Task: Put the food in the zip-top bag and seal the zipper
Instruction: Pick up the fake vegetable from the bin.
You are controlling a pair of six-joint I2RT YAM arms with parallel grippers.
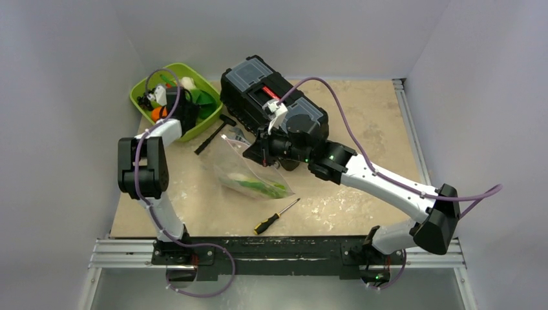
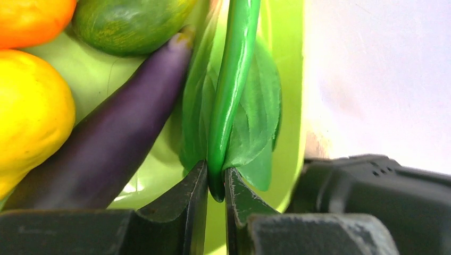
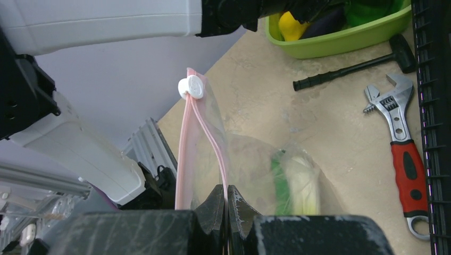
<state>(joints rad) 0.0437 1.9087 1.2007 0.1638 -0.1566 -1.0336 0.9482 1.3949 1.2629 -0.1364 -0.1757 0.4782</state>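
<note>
left gripper (image 2: 215, 183) is down in the lime-green tray (image 2: 290, 79), fingers clamped on a green pod (image 2: 231, 90) beside the purple eggplant (image 2: 117, 138). right gripper (image 3: 226, 204) pinches the zipper (image 3: 182, 143) of the zip-top bag (image 3: 250, 159), holding the mouth edge upright. bag sits just in front of the toolbox (image 1: 249, 84), with a leek (image 3: 300, 183) inside.

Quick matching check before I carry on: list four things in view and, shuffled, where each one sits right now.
Things:
1. green pod
2. zipper
3. eggplant
4. screwdriver

Places:
A. loose in the tray, ungripped
B. on the table, near the arm bases
C. clamped in the left gripper
D. pinched in the right gripper

Pairs: 1-C, 2-D, 3-A, 4-B
</note>
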